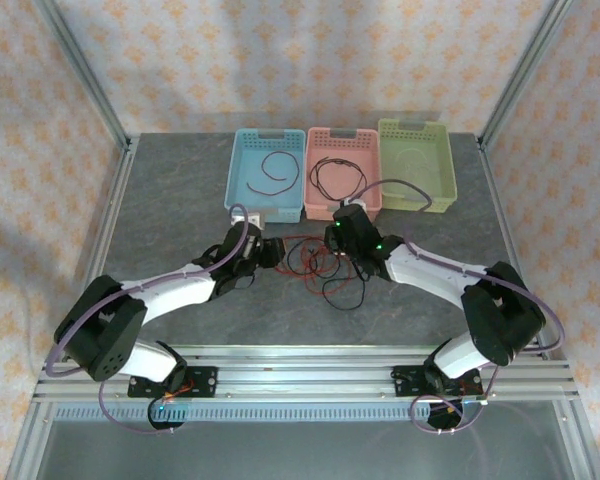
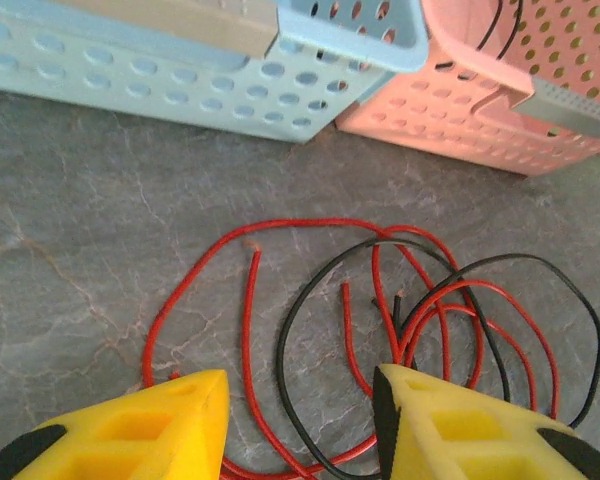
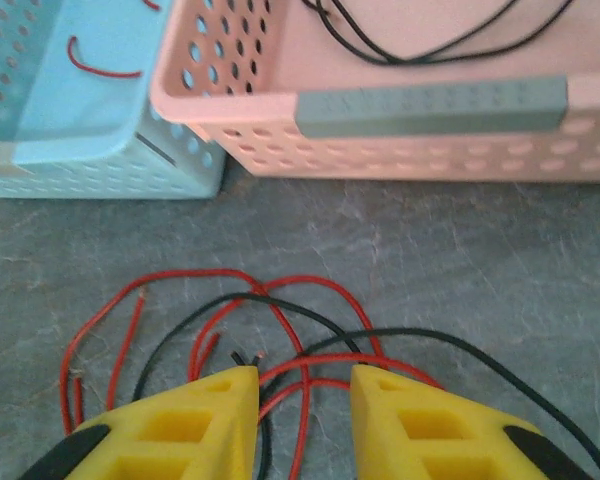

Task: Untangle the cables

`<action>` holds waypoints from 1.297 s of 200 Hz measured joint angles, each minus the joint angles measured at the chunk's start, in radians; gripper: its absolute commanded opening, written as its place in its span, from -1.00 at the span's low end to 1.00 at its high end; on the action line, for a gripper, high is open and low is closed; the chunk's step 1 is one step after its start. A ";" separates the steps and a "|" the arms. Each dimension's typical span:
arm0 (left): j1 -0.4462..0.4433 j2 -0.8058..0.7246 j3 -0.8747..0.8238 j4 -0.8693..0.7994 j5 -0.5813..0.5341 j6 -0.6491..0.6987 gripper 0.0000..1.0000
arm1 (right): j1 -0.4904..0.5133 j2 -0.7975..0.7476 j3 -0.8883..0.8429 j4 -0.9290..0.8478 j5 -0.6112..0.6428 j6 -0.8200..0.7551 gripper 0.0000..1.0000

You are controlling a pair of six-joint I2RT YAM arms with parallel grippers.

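A tangle of red and black cables (image 1: 315, 262) lies on the grey table in front of the baskets. My left gripper (image 1: 275, 252) sits at the tangle's left edge and my right gripper (image 1: 338, 238) over its middle. In the left wrist view the left gripper (image 2: 300, 400) is open, low over the table, with a red cable (image 2: 246, 330) and a black cable (image 2: 283, 350) running between its yellow fingers. The right gripper (image 3: 303, 390) is open too, its gap narrower. Red strands (image 3: 310, 283) and a black strand (image 3: 450, 340) cross between and under its fingers.
Three baskets stand in a row at the back: blue (image 1: 263, 213), pink (image 1: 345, 133) and green (image 1: 417, 125). The blue one holds a red cable (image 1: 272, 172), the pink one a black cable (image 1: 335, 175). Metal frame rails border the table.
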 measured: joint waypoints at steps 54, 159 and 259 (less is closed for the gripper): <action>-0.021 0.056 0.004 0.003 0.000 -0.013 -0.15 | 0.002 0.016 -0.004 -0.001 -0.072 0.066 -0.36; -0.028 0.080 0.008 0.042 0.002 -0.016 -0.16 | 0.085 0.196 0.064 0.043 -0.158 0.150 -0.38; -0.028 0.086 0.002 0.070 0.024 -0.016 -0.15 | 0.085 0.283 0.117 0.048 -0.160 0.153 -0.40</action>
